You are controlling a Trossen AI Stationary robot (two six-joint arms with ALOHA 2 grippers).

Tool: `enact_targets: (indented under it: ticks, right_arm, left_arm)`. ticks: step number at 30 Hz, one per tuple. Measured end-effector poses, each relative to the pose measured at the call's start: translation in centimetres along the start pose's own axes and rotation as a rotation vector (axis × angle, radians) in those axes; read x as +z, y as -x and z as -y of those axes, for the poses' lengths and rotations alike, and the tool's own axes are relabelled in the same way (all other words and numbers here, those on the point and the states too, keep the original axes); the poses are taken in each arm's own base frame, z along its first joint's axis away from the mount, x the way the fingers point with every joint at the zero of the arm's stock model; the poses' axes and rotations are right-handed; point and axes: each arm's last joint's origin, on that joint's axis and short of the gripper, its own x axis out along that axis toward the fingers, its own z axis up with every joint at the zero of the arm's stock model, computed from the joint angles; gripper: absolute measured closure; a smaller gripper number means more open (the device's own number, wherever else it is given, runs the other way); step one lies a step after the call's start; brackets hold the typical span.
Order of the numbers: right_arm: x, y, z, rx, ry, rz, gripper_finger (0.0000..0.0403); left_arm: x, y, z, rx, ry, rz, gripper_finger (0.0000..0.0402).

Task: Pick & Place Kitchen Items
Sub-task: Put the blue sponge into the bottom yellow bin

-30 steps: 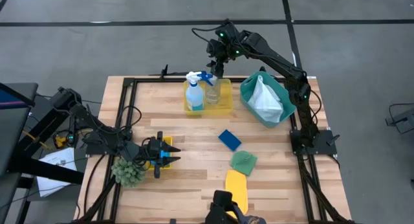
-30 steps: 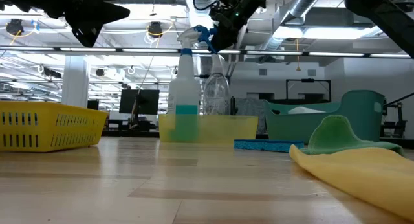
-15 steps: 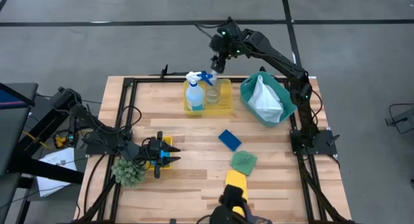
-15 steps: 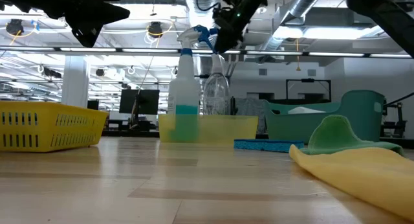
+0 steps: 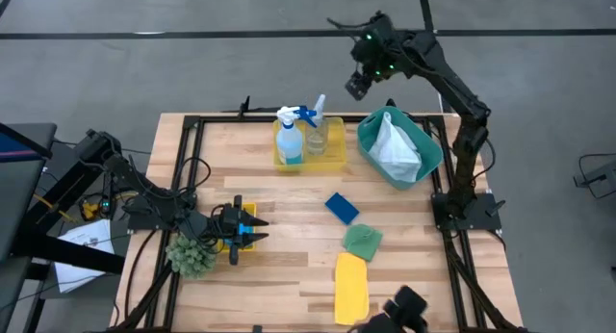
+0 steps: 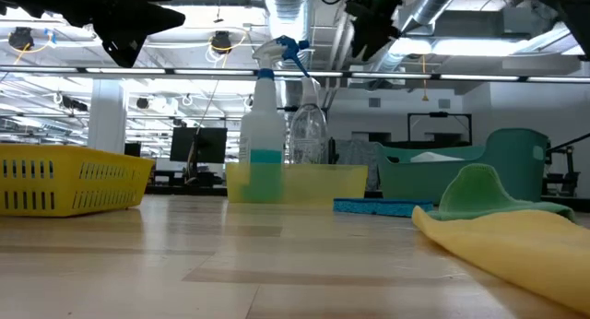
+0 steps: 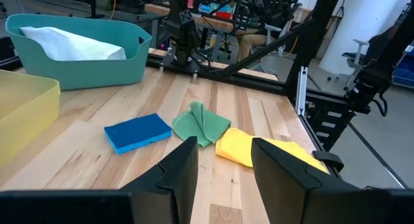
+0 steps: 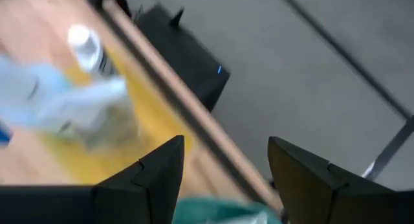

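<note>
A blue-liquid spray bottle (image 5: 288,140) and a clear bottle (image 5: 315,131) stand upright in a yellow tray (image 5: 333,156) at the far edge. My right gripper (image 5: 358,86) hangs open and empty high above the far edge, between that tray and the teal bin (image 5: 425,166), which holds a white cloth (image 5: 393,145). A blue sponge (image 5: 341,208), a green cloth (image 5: 363,241) and a yellow cloth (image 5: 351,287) lie flat on the table. My left gripper (image 5: 252,229) is open and empty over a yellow basket (image 6: 64,176) at the left.
A spiky green ball (image 5: 191,256) lies beside my left arm near the left edge. A black frame (image 5: 192,121) runs around the tabletop. Bare wood lies between the yellow tray and the basket. A dark object (image 5: 404,309) shows at the near edge.
My right gripper has risen from just above the clear bottle and swung toward the table's right, out past the far edge, rolling and tipping as it went. It stays open and empty. Both bottles stand where they were in the tray.
</note>
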Motion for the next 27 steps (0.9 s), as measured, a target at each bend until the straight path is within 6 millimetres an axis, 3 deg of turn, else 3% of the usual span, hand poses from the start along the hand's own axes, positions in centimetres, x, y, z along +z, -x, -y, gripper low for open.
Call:
enact_targets:
  ticks: [13,18,23,27]
  right_arm:
    - [-2.4,2.2,-1.4,0.020,-0.014,-0.183,0.0188]
    - [-3.2,2.5,-3.0,0.041,0.011,-0.206,0.0188]
    - [-5.9,2.0,-3.8,0.010,0.018,-0.302,0.0188]
    - [-9.2,2.5,-4.4,0.008,-0.008,-0.293,0.0188]
  left_arm:
    - [0.0,0.0,0.0,0.001,0.001,0.001,0.0262]
    - [0.0,0.0,0.0,0.001,0.000,0.000,0.0262]
    - [0.0,0.0,0.0,0.000,0.000,0.000,0.0262]
    - [0.0,0.0,0.0,-0.001,-0.001,-0.001,0.0262]
